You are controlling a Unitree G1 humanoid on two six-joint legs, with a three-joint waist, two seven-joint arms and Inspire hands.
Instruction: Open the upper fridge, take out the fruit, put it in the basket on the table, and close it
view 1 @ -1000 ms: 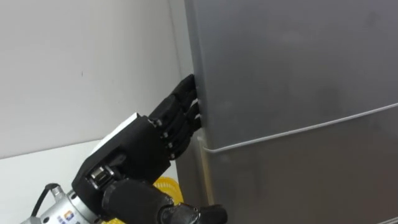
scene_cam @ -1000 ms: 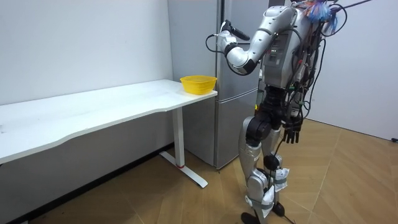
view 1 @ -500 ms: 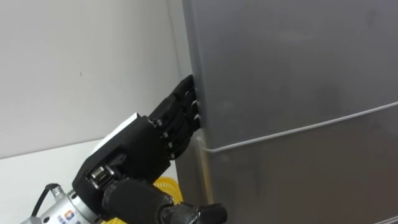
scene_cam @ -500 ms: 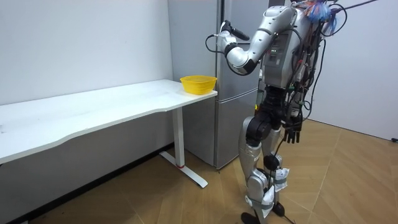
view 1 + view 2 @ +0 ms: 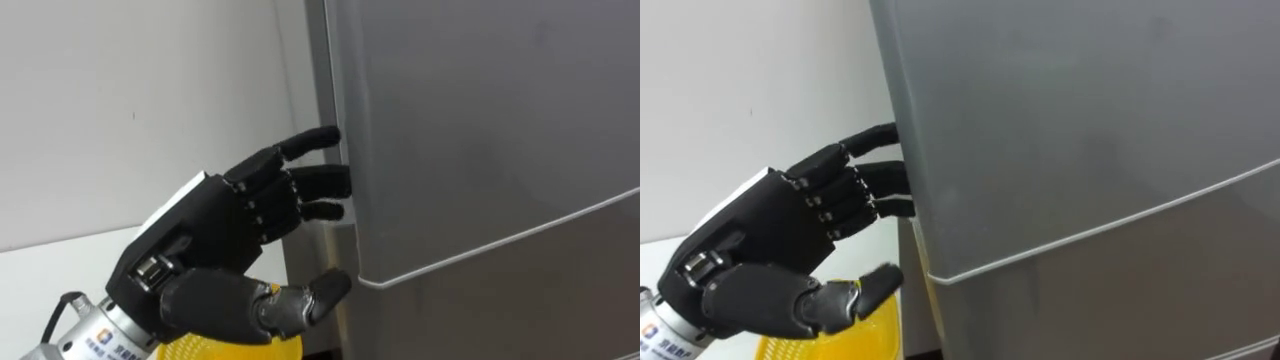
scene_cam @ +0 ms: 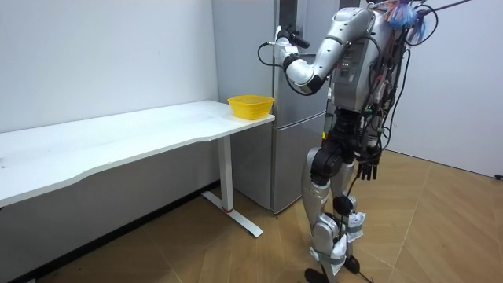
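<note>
The tall grey fridge (image 6: 292,134) stands right in front of me. Its upper door (image 5: 480,120) (image 5: 1070,110) meets the lower door at a thin seam. My left hand (image 5: 215,235) (image 5: 750,250) is raised at that door's left edge, open, its fingers (image 5: 310,182) straight and pointing at the edge, the thumb lower down by the door's bottom corner. It holds nothing. In the room view my left hand (image 6: 283,38) is up at the fridge, while my right hand (image 6: 369,167) hangs relaxed at my side. The inside of the fridge is hidden.
A yellow bowl (image 5: 230,345) (image 6: 251,105) sits on the corner of a long white table (image 6: 118,137) just left of the fridge, below my left hand. A white wall is behind. I stand on the wooden floor before the fridge.
My fingertips were tucked behind the upper door's left edge; now they show whole beside it. That edge has shifted right and down in view, as if the door swung out slightly.
</note>
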